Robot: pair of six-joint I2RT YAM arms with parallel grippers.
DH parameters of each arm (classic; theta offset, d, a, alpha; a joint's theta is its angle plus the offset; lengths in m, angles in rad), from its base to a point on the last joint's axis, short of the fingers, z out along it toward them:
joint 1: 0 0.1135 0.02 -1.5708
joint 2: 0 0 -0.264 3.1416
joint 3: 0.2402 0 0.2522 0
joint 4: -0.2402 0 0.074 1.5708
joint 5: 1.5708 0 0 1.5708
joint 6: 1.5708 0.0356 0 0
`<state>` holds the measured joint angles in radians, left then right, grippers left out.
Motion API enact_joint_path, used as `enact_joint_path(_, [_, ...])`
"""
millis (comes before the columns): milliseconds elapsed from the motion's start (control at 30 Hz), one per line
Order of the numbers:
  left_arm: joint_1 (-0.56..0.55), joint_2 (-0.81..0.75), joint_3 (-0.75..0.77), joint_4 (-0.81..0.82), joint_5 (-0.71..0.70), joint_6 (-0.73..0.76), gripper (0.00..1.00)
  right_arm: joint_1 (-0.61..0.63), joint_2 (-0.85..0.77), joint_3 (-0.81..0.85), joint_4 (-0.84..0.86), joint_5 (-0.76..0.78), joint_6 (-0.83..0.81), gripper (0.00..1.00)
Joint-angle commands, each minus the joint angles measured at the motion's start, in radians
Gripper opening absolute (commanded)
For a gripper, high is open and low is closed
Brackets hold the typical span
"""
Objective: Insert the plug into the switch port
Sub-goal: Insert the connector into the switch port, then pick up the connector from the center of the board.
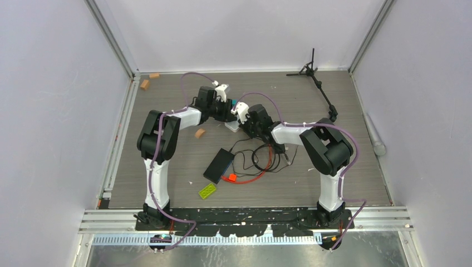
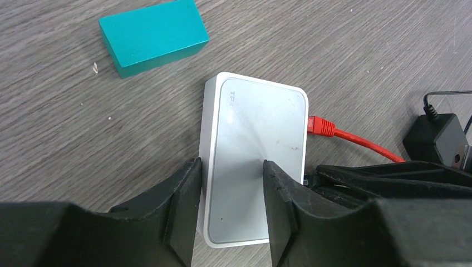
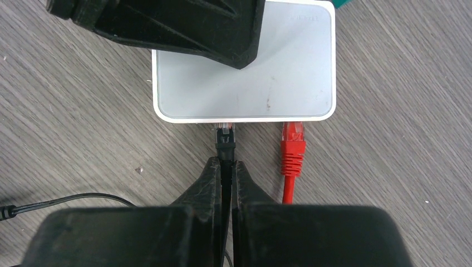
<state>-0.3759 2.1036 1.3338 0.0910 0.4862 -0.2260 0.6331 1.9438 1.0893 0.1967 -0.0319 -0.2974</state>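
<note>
The white switch [image 2: 253, 122] lies flat on the table, also in the right wrist view [image 3: 273, 72] and the top view [image 1: 232, 127]. The red plug [image 3: 293, 146] of the red-orange cable sits against the switch's port side, its tip in a port, also in the left wrist view [image 2: 321, 125]. My right gripper [image 3: 226, 167] is shut on a black-booted connector [image 3: 225, 139] whose clear tip touches a port to the left of the red plug. My left gripper [image 2: 231, 183] is open, one finger beside the switch's edge, the other over its top.
A teal block [image 2: 153, 36] lies just beyond the switch. A black power brick [image 1: 218, 164], tangled black and red cables [image 1: 261, 161], a green brick [image 1: 208, 191] and a small wooden block [image 1: 199, 133] lie nearer the bases. A black tripod [image 1: 314, 75] stands back right.
</note>
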Motion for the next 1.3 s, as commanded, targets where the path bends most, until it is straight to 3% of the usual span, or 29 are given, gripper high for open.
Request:
enact_joint_path(0, [-0.080, 0.046, -0.018, -0.168, 0.120, 0.014, 0.44, 0.005, -0.078, 0.110, 0.235, -0.045, -0.012, 0.01])
enact_joint_path(233, [-0.060, 0.005, -0.054, -0.130, 0.034, -0.022, 0.46, 0.004, -0.055, 0.074, 0.124, 0.004, -0.017, 0.05])
enact_joint_path(600, [0.030, -0.156, -0.137, 0.025, -0.173, -0.130, 0.59, -0.011, -0.205, 0.046, -0.202, 0.198, 0.161, 0.51])
enact_joint_path(700, [0.030, -0.228, -0.152, 0.017, -0.208, -0.164, 0.62, -0.014, -0.314, 0.022, -0.297, 0.300, 0.277, 0.55])
enact_joint_path(933, [0.031, -0.444, -0.247, -0.062, -0.239, -0.210, 0.80, -0.047, -0.546, -0.021, -0.664, 0.429, 0.588, 0.56])
enact_joint_path(1133, [0.013, -0.640, -0.376, -0.156, -0.170, -0.232, 0.79, -0.083, -0.678, -0.150, -0.790, 0.384, 0.735, 0.56])
enact_joint_path(1267, [-0.018, -0.779, -0.474, -0.214, -0.158, -0.240, 0.77, -0.085, -0.741, -0.217, -0.760, 0.238, 0.820, 0.56])
